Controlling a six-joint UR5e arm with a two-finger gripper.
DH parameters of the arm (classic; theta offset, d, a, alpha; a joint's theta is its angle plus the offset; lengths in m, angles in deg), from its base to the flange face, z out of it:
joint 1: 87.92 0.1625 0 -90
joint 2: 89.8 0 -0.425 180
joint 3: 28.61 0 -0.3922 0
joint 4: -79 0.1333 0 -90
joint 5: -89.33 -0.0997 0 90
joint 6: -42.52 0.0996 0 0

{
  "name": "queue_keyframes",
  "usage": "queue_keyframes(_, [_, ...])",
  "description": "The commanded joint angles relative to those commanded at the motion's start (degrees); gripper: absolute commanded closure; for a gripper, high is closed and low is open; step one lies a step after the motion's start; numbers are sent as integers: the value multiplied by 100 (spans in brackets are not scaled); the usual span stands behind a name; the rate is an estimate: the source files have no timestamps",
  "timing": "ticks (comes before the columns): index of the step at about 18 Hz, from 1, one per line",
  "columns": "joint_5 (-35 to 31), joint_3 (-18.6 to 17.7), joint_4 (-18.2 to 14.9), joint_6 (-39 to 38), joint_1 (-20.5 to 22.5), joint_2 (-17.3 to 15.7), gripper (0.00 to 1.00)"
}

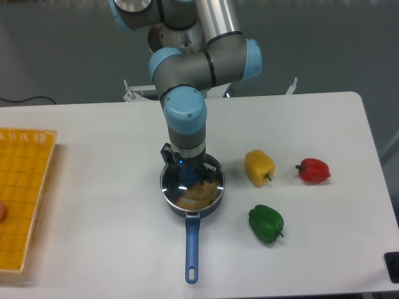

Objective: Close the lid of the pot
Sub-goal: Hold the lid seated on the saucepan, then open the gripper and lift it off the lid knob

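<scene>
- The gripper (187, 175) reaches straight down over the pot (212, 205) at mid-bench, jaws open around the blue knob of the lid (201, 192).
- The glass lid sits over the pot's rim; whether it is fully seated cannot be told.
- The pot's blue handle points toward the bench's (93, 174) near edge.
- Yellow pepper (259, 167), red pepper (313, 170) and green pepper (266, 223) lie to the right; an orange basket (25, 187) sits at far left.

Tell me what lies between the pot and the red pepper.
In the fixed camera view, the yellow pepper sits between the pot and the red pepper; the rest is bare table.
</scene>
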Motion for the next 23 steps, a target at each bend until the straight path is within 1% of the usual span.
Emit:
queue_keyframes(5, [-9,0,0,0,0,0,28])
queue_keyframes(9, [-9,0,0,9,0,0,19])
queue_keyframes(12, [-9,9,0,35,0,-9,9])
queue_keyframes(15, [-9,9,0,53,9,-26,1])
queue_keyframes(21, [-9,79,0,79,17,-96,1])
queue_keyframes(23, [9,105,-9,105,44,-236,1])
